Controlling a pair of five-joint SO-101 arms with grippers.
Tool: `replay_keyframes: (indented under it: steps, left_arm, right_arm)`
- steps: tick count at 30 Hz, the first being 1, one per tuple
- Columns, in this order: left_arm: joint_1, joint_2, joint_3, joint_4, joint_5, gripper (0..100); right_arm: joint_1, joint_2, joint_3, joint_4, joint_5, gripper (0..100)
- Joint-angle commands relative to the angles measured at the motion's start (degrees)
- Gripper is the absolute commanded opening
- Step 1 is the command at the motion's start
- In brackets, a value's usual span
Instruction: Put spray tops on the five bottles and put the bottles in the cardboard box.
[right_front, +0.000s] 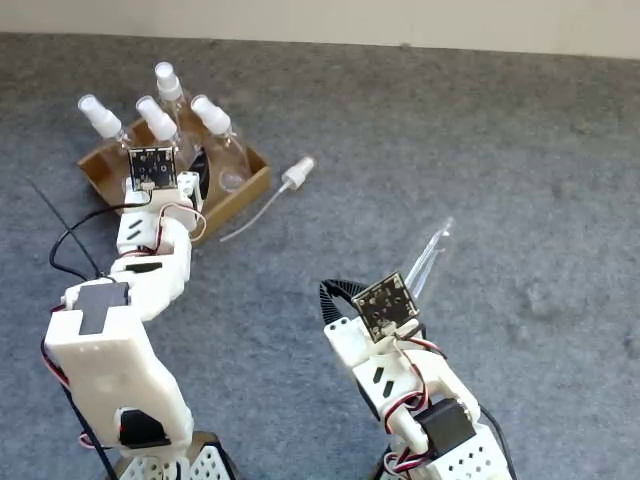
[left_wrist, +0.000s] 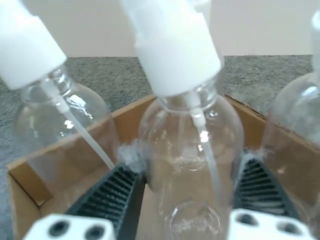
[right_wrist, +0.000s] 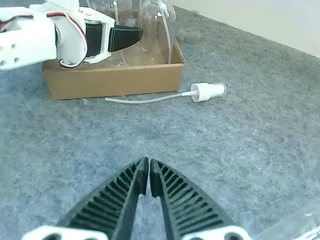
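Note:
The cardboard box (right_front: 243, 187) stands at the back left with several clear bottles in it, all wearing white spray tops. My left gripper (right_front: 172, 160) is over the box, shut on the middle bottle (left_wrist: 192, 150), one finger (left_wrist: 112, 192) at each side. A loose spray top (right_front: 298, 172) with its long tube lies on the carpet just right of the box (right_wrist: 115, 80); it is also in the right wrist view (right_wrist: 207, 91). A capless clear bottle (right_front: 428, 258) lies on its side beside my right gripper (right_wrist: 149, 172), which is shut on nothing, low over the carpet.
Grey carpet covers the table. A pale wall runs along the far edge. Black cable trails left of the left arm. Open carpet stretches between the box and the right arm and out to the right.

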Motion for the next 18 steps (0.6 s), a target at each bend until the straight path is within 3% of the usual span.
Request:
replay_keyframes:
  steps: [1,18]
  left_arm:
    - [-0.1,-2.5,0.2,0.6,-0.2,18]
    - [-0.2,-2.5,0.2,0.6,-0.2,24]
  right_arm:
    - [0.6,-0.6,0.7,-0.6,0.7,1.3]
    - [0.6,-0.6,0.7,-0.6,0.7,1.3]
